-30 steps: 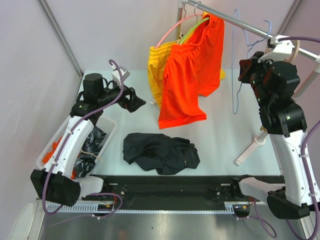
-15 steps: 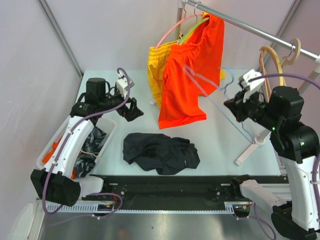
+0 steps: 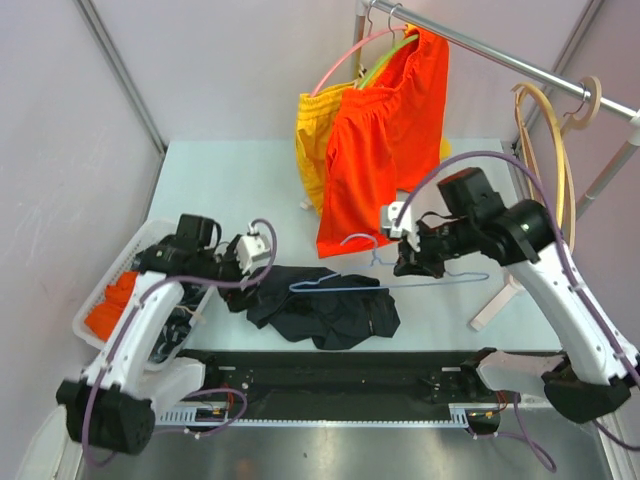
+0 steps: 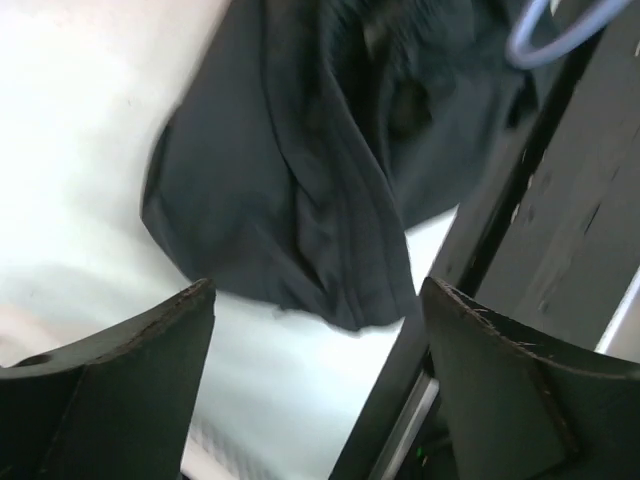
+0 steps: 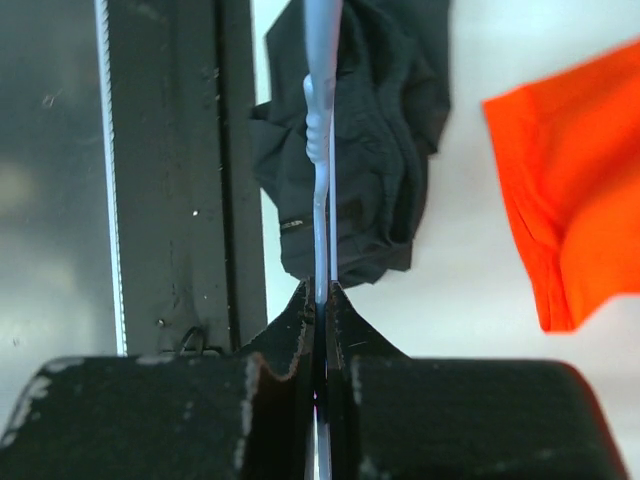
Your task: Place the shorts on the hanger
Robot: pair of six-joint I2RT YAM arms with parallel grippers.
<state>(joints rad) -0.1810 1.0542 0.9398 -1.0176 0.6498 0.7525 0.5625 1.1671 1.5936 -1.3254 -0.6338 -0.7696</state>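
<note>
Lying crumpled at the middle of the desk's near edge in the top view, the shorts [image 3: 325, 305] sit under the hanger [image 3: 330, 285], which the right jaws grip near its hook and hold roughly level well above the fabric, while the left jaws hover at the pile's left end. From the left wrist, those jaws stand released, spread wide above the shorts [image 4: 300, 180], with a bend of the hanger [image 4: 522, 42] beyond. From the right wrist, the jaws are clenched on the hanger [image 5: 322, 120] wire, which runs out over the shorts [image 5: 370, 150], well apart from the orange shorts [image 5: 570, 200].
</note>
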